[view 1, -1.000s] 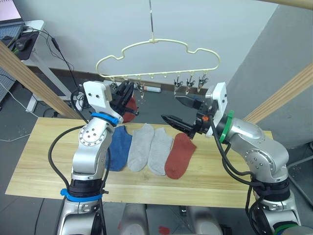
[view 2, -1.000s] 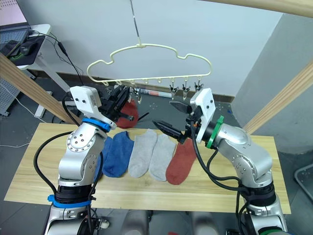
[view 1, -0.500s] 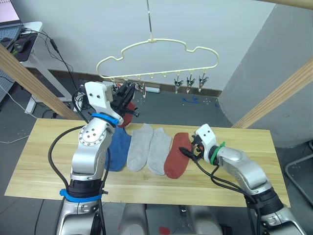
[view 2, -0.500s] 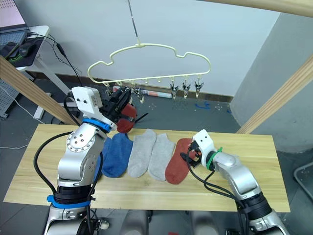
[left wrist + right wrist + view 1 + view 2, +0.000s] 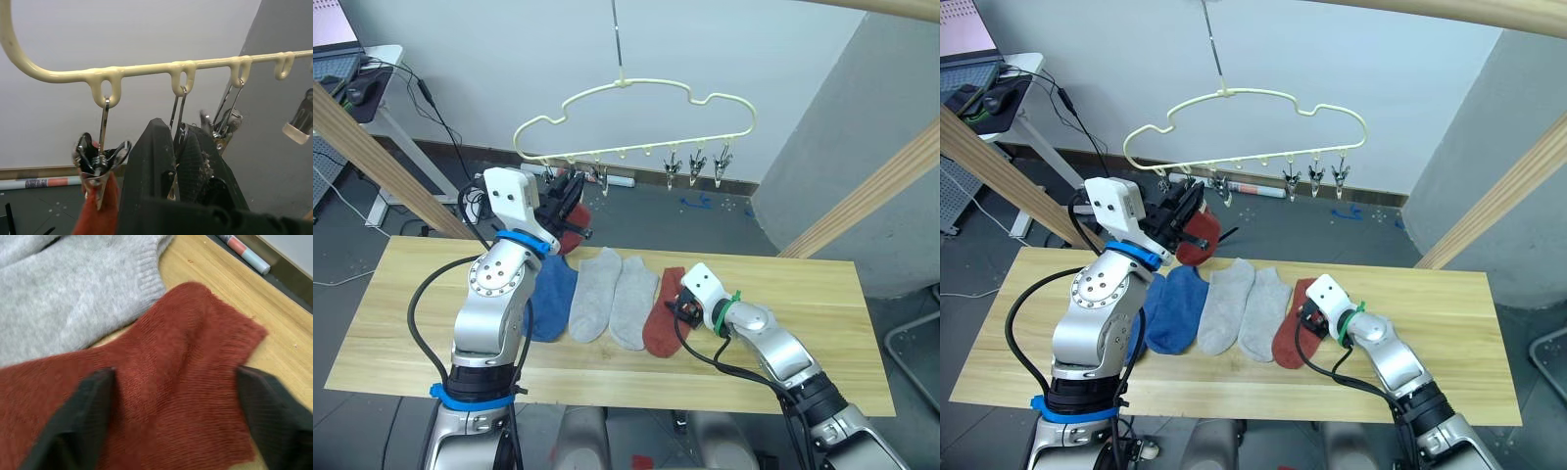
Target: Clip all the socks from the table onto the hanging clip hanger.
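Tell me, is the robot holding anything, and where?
Right gripper: nothing yet, jaws open astride the flat rust red knit sock. Left gripper, by the pale yellow wire hanger's metal clips: holding one of them.

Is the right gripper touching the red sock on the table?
Touching. In the right wrist view the open right gripper has both fingers pressed onto the rust red sock, fabric bunched up between them.

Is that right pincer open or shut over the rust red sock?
Open: the right pincer has its fingers spread wide, straddling the rust red knit sock lying flat.
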